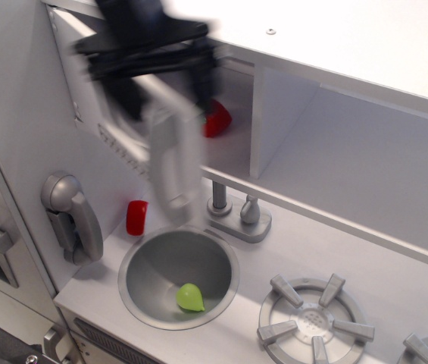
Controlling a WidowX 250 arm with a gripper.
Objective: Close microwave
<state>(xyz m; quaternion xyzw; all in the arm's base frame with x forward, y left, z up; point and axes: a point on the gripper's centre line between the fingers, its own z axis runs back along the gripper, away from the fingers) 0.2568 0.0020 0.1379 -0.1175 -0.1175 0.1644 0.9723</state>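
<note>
One blurred black pincer (149, 45) is hanging at the upper left of the view, just above and against the top edge of the microwave door (134, 133); the blur is hiding its jaws, so I cannot tell whether it is clenched or released. The white door is standing partly across the opening of the microwave (232, 129), angled out toward the near side, with its long vertical grey handle (172, 163) smeared by motion and lying directly below the pincer. A row of small grey buttons (123, 148) is showing faintly on the door face to the left of the handle. Behind the door's right edge a red strawberry (217, 119) is peeking out on the microwave floor. To the right a doorless white shelf bay (350, 152) is sitting beside the microwave. On the left panel a grey phone-like handle (73, 216) is hanging. Below, on the worktop (395, 265), a round sink (153, 262) is holding a green fruit (191, 297), a grey faucet (236, 216) is standing behind it, a small red piece (136, 218) is resting at the sink's far left, and a grey burner (313, 318) is lying to the right.
</note>
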